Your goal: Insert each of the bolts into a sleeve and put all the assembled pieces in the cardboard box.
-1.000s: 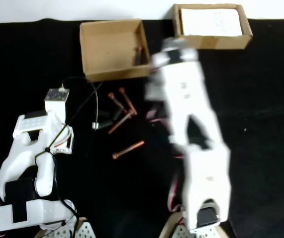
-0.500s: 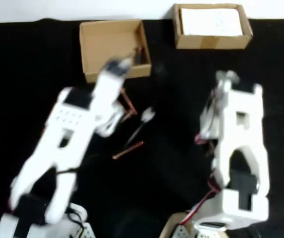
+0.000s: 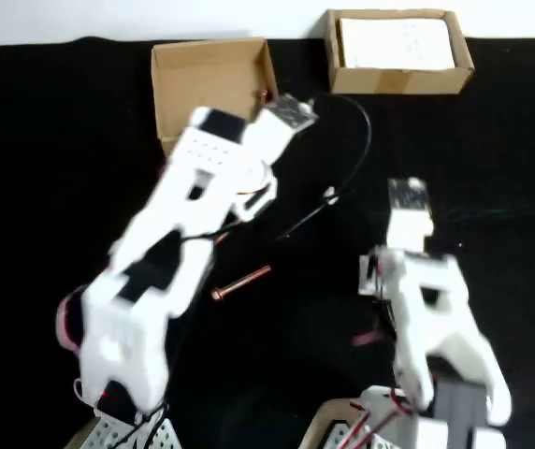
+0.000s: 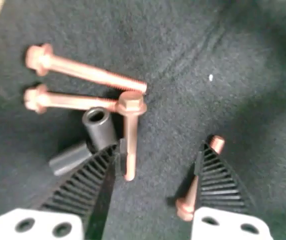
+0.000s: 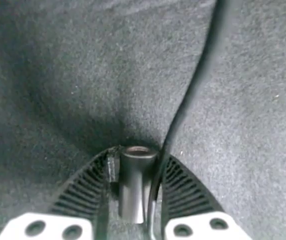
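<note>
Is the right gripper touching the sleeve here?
Touching. The right wrist view shows the sleeve wedged between the fingers of the right gripper, with one finger plainly against its side.

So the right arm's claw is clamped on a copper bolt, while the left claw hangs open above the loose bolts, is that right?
Not quite. The right gripper is clamped on a dark sleeve, not a copper bolt, as the right wrist view shows. The left gripper does hang open above the loose bolts.
</note>
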Robot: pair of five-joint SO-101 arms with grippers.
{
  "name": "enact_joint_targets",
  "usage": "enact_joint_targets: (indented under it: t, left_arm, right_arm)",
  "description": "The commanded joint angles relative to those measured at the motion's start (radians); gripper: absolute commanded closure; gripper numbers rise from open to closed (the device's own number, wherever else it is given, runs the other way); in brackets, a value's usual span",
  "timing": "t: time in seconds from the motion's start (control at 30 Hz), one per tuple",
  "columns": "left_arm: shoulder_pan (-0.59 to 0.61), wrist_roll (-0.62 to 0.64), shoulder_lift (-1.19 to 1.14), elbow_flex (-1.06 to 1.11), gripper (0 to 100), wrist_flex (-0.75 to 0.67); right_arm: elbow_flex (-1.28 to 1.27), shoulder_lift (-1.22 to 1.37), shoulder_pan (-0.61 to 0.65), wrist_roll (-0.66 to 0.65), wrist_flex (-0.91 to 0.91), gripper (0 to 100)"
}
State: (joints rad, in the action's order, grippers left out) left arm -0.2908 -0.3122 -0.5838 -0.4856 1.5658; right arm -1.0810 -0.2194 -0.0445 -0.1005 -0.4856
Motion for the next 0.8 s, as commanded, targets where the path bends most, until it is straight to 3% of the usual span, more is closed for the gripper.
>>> enact_joint_targets:
  t: [0.0,0.6,0.77]
  left_arm:
    - [0.010,-0.008,-0.058,-0.087,78,0.003]
    - [0.053,-0.002,-0.231,-0.101,78,-0.048]
    - [0.051,-0.002,-0.232,-0.101,87,-0.071]
  right_arm:
    - [-0.030,-0.007,0.002,-0.006,0.067,98.4]
    - [-0.022,-0.002,0.002,-0.006,0.067,98.4]
    - [-0.022,-0.002,0.002,-0.006,0.067,98.4]
